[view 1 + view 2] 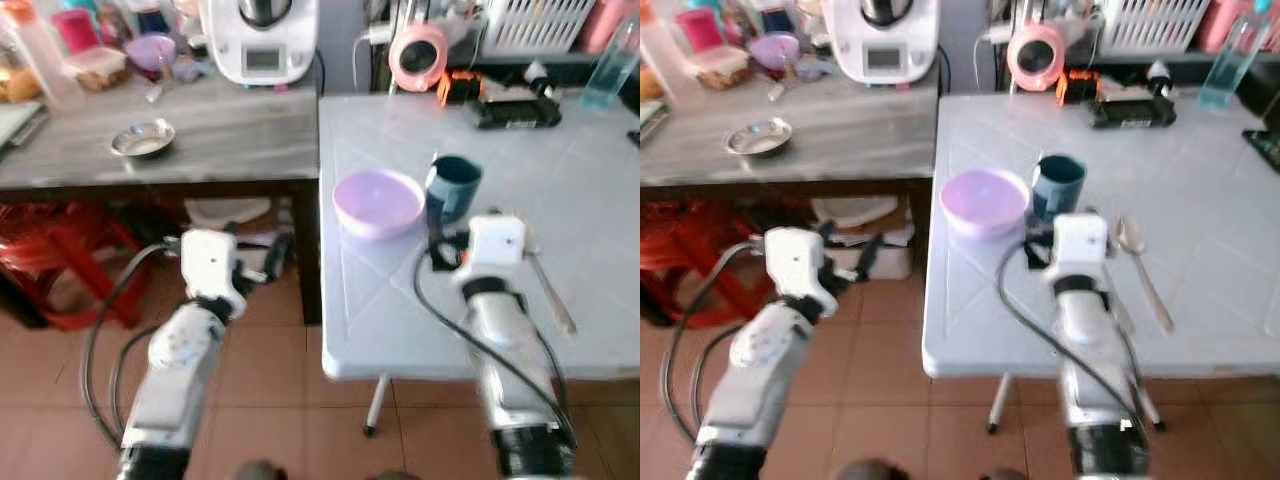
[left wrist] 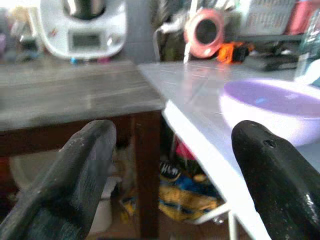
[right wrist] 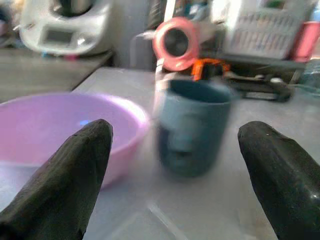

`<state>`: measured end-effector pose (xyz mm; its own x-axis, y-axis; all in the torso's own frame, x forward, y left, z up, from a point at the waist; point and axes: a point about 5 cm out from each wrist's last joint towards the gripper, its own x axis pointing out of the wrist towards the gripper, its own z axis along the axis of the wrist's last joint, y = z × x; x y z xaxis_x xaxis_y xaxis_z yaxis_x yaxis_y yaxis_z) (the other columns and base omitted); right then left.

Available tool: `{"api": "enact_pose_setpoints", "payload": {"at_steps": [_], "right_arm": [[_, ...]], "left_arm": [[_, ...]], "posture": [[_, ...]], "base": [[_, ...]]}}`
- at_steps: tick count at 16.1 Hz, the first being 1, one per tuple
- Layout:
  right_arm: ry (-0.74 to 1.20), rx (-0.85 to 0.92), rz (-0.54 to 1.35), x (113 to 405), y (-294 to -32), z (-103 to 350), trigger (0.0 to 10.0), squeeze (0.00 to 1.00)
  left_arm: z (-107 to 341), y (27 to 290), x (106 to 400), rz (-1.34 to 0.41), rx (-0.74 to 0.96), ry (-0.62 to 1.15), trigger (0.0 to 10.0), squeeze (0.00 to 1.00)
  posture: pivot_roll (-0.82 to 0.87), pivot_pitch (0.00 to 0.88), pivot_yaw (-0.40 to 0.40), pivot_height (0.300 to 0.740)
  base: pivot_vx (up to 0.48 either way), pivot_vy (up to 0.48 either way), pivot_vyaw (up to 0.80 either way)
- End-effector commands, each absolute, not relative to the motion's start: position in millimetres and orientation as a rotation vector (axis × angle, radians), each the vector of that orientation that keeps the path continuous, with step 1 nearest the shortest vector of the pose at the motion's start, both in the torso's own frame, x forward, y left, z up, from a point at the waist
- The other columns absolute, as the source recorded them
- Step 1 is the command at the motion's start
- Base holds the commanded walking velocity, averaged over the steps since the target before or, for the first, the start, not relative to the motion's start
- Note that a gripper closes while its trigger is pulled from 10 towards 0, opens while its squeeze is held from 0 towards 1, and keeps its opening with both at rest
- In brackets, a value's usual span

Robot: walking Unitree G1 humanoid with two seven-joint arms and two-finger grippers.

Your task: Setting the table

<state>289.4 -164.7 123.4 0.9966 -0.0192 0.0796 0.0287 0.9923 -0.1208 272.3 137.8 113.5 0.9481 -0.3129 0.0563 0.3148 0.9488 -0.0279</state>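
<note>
On the white table point(image 1: 600, 230) the purple bowl point(image 1: 378, 203) sits close to a blurred teal cup point(image 1: 453, 187), with a spoon point(image 1: 550, 290) nearby, partly hidden by the right arm. The right gripper point(image 3: 172, 165) hovers wide open and empty facing the cup. The left gripper point(image 2: 170, 165), equally wide and empty, hangs off the table's edge beside the bowl.

A shallow round lilac plastic bowl point(image 1: 378, 203) sits upright near the left edge of the pale worktop point(image 1: 590, 200). Just beside it stands a dark teal mug point(image 1: 453, 187), upright. A metal spoon point(image 1: 548, 283) lies flat nearby.
</note>
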Motion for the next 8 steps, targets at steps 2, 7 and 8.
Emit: {"api": "enact_pose_setpoints", "payload": {"at_steps": [2, 7, 8], "right_arm": [[-0.072, -0.117, -0.015, 288.5, -164.1, 122.5, 10.0, 0.0], [-0.1, -0.228, 0.073, 296.2, -155.8, 129.4, 10.0, 0.0], [-0.11, -0.246, 0.098, 298.4, -154.1, 130.8, 10.0, 0.33]], "left_arm": [[111.3, 139.0, 271.0, -0.313, -0.039, -0.041, 10.0, 0.0], [111.1, 150.6, 275.4, -0.202, -0.082, -0.02, 10.0, 0.0], [110.0, 151.8, 275.6, -0.196, -0.081, -0.013, 10.0, 0.0]], "posture": [[-0.03, 0.0, 0.032, 0.74], [-0.02, 0.0, 0.031, 0.74], [-0.02, 0.0, 0.03, 0.74]], "base": [[0.0, 0.0, 0.0], [0.0, 0.0, 0.0], [0.0, 0.0, 0.0]]}}
